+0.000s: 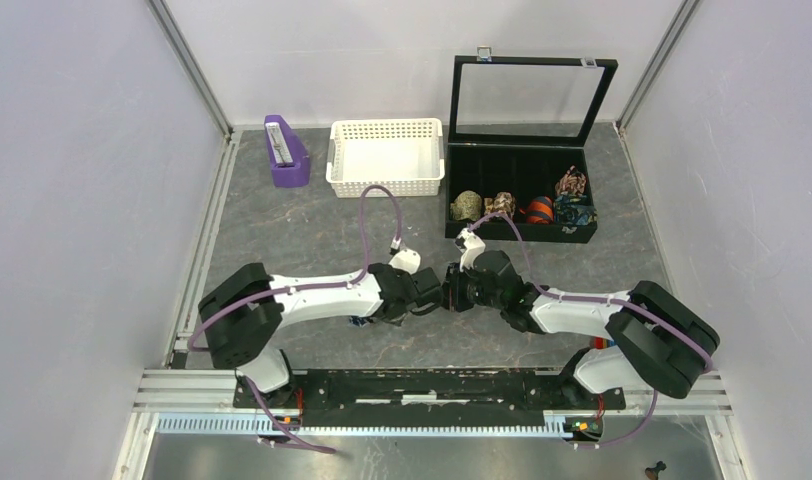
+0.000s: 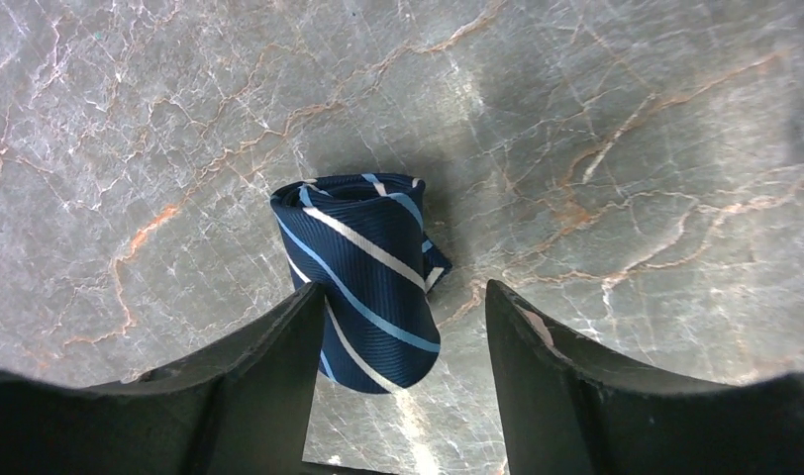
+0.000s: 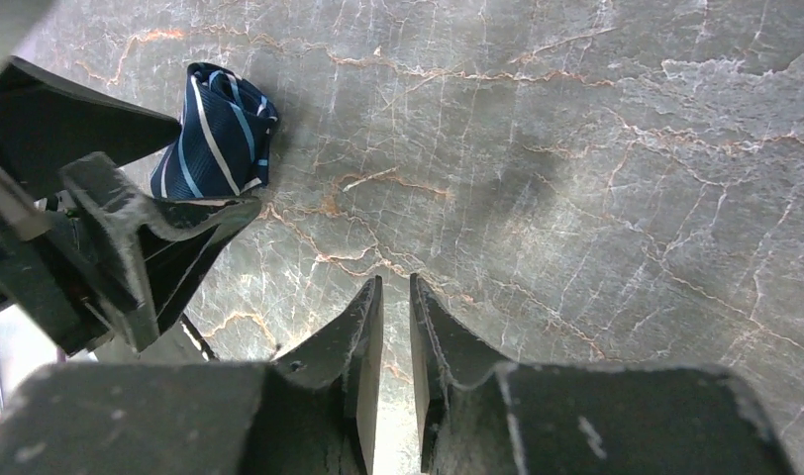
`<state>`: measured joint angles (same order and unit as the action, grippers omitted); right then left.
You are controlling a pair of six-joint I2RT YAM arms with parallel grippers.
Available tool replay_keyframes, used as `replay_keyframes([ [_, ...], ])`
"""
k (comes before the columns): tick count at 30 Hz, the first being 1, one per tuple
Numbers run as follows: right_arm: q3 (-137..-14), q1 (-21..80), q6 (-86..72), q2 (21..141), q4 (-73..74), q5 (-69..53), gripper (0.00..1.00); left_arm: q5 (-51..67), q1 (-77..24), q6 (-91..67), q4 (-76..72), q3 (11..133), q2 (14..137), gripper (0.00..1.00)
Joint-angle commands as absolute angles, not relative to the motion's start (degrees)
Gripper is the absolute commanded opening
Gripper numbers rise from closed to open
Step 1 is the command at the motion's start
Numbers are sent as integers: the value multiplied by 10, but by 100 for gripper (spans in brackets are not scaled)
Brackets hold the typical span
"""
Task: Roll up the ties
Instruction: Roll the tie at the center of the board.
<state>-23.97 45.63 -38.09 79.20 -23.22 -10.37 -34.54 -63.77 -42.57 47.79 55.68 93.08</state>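
The navy tie (image 2: 363,277) with thin light-blue and white stripes is a small coil lying on the marble table. My left gripper (image 2: 403,289) is open around it: the coil rests against the left finger (image 2: 279,356), with a gap to the right finger. The coil also shows in the right wrist view (image 3: 215,134), beside the left gripper's fingers (image 3: 131,213). My right gripper (image 3: 395,282) is shut and empty, a little off from the coil over bare table. In the top view the two grippers (image 1: 437,290) (image 1: 462,292) meet at mid-table and hide the tie.
A black display box (image 1: 522,232) with its glass lid (image 1: 532,100) raised stands at the back right, holding olive (image 1: 467,206), brown (image 1: 499,204) and orange (image 1: 539,209) rolls. A white basket (image 1: 385,157) and a purple holder (image 1: 285,152) stand at the back.
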Motion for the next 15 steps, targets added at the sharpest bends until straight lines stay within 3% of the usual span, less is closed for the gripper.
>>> replay_keyframes([
  [1, -239, 454, -379, 776, -250, -101, 24, -335, -642, -441, 477, 581, 877, 69],
  [11, -264, 471, -392, 786, -258, -101, 44, -360, -637, -457, 489, 525, 704, 86],
  [15, -292, 494, -399, 808, -255, -96, 51, -326, -601, -450, 452, 468, 629, 87],
])
